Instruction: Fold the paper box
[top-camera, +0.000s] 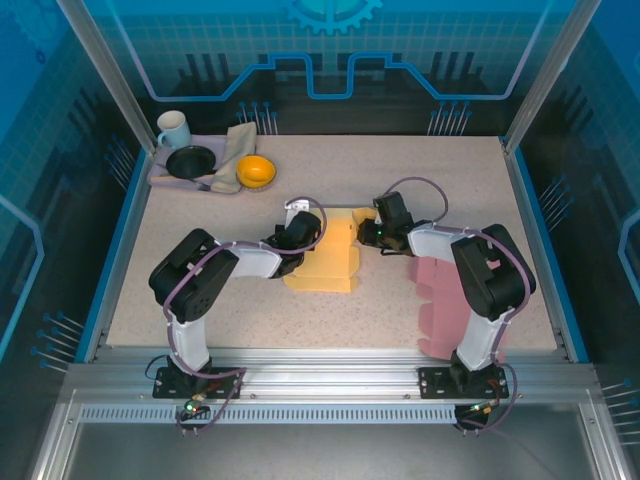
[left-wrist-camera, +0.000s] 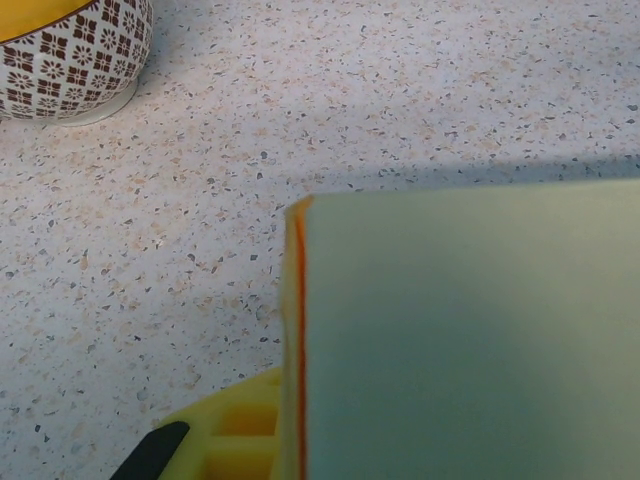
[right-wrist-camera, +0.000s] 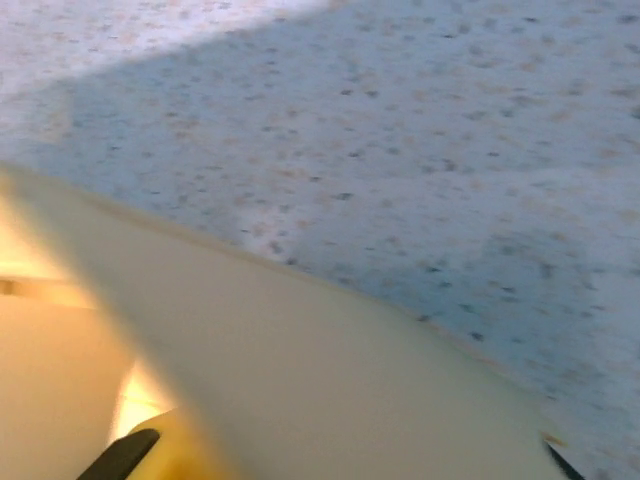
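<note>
Yellow paper box (top-camera: 322, 268) lies mostly flat on the tabletop (top-camera: 420, 180), spanning the gap between your two grippers. Left gripper (top-camera: 298, 233) is at its left edge with jaws pressed together. They look to be pinching a side flap (left-wrist-camera: 470, 340). On the left wrist view that flap stands up right in front of the jaws, its orange-tinted edge just beside the one black pad (left-wrist-camera: 152, 450) you can see. Right gripper (top-camera: 368, 232) is at the opposite edge. The right wrist view is blurred: a pale flap (right-wrist-camera: 330, 390) runs across between the dark fingertips (right-wrist-camera: 120, 455), and you can't tell whether those jaws are spread or pinching.

Step in hand, my read: raising the side walls along their creases. Early in the task, most panels not yet up.

To do it well:
- Use the left pinch as your anchor so the sheet doesn't slide.
- Set the right jaws on the flap near its crease, not the tip, or it bows instead of folding.
- Swing about the crease line, low, base flat on the tabletop.
- It's thin card, so squeeze lightly; it likely dents.

Patterned bowl (left-wrist-camera: 70, 50) sits well beyond the left jaws and pink sheet (top-camera: 448, 300) lies behind the right jaws. Neither is in the way.
</note>
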